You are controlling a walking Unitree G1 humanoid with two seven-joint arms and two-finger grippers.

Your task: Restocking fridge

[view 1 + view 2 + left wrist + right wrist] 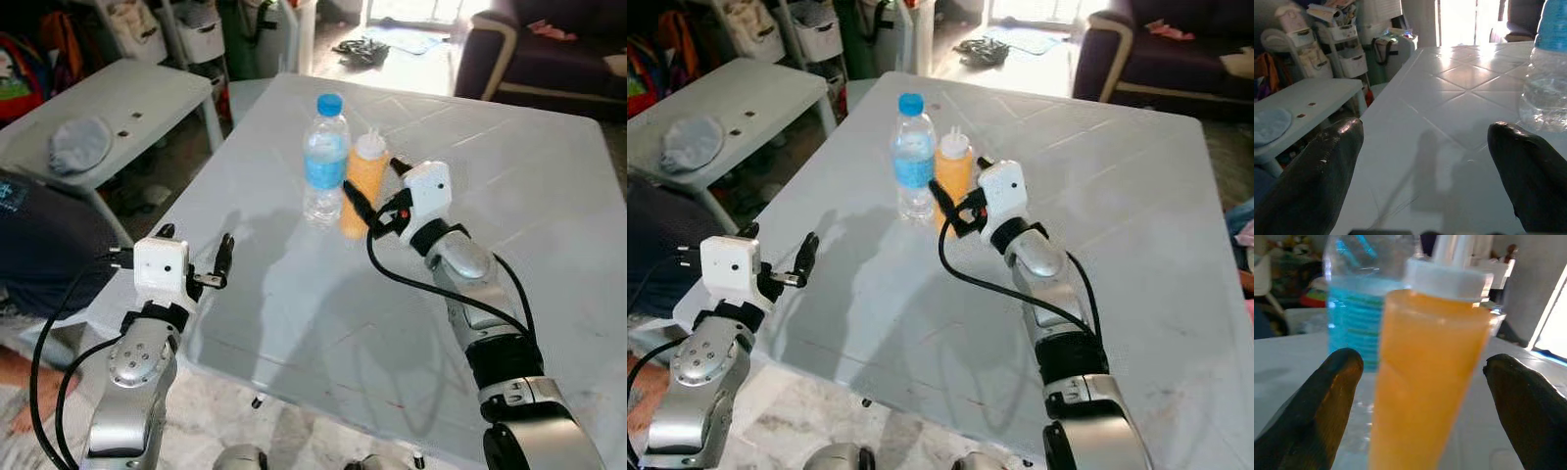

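Pale grey tiled desk [529, 186]: carries two items, standing upright side by side near its middle.

Clear plastic water bottle with blue cap and blue label [324, 162]: upright, just to the left of the sauce bottle.

Orange squeeze sauce bottle with white nozzle cap [362, 186]: upright, sitting between the fingers of the right gripper [1422, 396]; fingers [1327, 396] spread wide either side of it, not clamped.

Left gripper [196, 257]: hovering over the desk's near left edge, well apart from both bottles; fingers [1317, 171] apart, holding nothing.

Light grey side bench [127, 108]: stands left of the desk, bearing a grey cloth cap [78, 144].
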